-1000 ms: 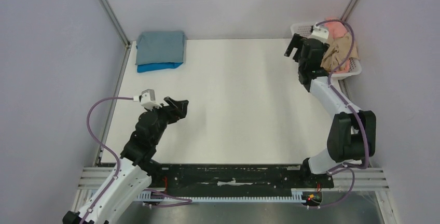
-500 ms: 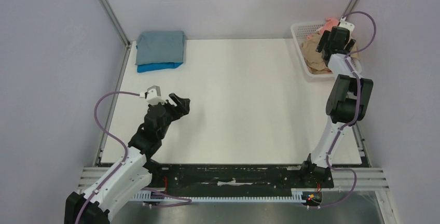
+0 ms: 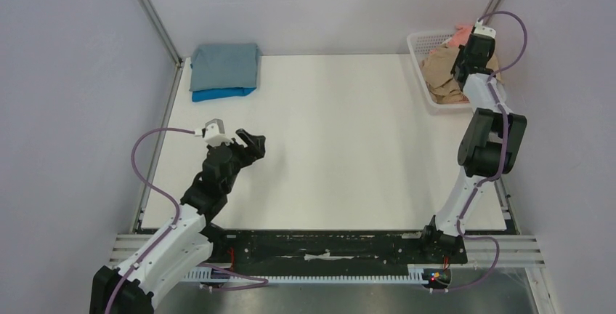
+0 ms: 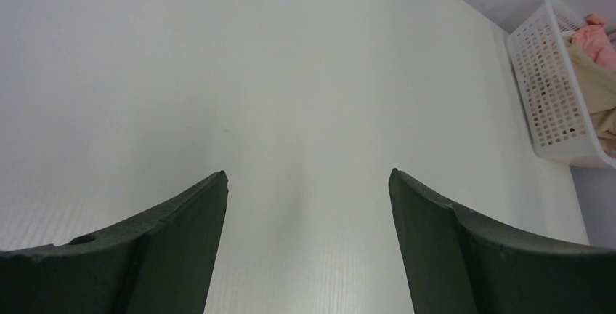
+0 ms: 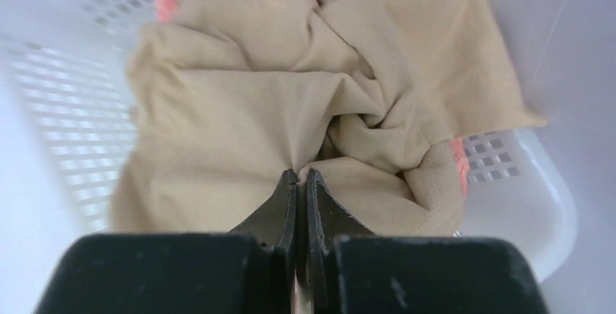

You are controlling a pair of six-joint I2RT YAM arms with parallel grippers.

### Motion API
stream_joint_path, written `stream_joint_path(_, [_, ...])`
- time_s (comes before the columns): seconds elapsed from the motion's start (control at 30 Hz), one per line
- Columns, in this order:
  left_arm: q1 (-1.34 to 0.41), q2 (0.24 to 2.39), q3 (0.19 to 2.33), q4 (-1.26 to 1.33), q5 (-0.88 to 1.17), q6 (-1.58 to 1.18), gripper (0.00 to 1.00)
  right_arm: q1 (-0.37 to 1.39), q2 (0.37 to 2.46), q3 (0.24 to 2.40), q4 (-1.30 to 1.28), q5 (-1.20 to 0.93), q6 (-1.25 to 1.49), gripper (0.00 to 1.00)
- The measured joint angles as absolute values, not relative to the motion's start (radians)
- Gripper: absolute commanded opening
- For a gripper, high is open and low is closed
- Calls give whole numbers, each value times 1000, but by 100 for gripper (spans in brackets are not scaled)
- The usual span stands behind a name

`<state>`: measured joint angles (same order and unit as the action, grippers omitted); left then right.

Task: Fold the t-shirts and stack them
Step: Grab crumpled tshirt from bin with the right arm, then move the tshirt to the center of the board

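Pinching tan t-shirt (image 5: pixel 240 110), right hand (image 5: pixel 300 173) clamped

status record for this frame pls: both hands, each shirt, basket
left hand: open, empty, over bare table
right hand: shut, pinching a fold of the tan t-shirt
tan t-shirt: crumpled in the white basket, far right corner
pink t-shirt: in the basket, mostly covered by the tan one
grey-blue t-shirt: folded, far left corner, lying on the bright blue t-shirt
folded so far: two
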<state>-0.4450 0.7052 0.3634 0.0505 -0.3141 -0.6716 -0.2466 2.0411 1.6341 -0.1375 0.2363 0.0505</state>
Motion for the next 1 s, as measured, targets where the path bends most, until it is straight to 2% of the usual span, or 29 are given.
stream_joint_path(0.4, [-445, 603, 358, 31, -304, -672, 87, -183, 1539, 1619, -25, -84, 63, 0])
stream_joint_path(0.63, [-445, 514, 354, -28, -286, -678, 87, 130, 1375, 1586, 30, -264, 103, 0])
stream_joint_path(0.8, [-445, 458, 355, -105, -287, -698, 87, 302, 1293, 1440, 43, -238, 187, 0])
stream_joint_path(1.0, [-445, 405, 363, -226, -289, -731, 87, 517, 1288, 1341, 6, -241, 210, 0])
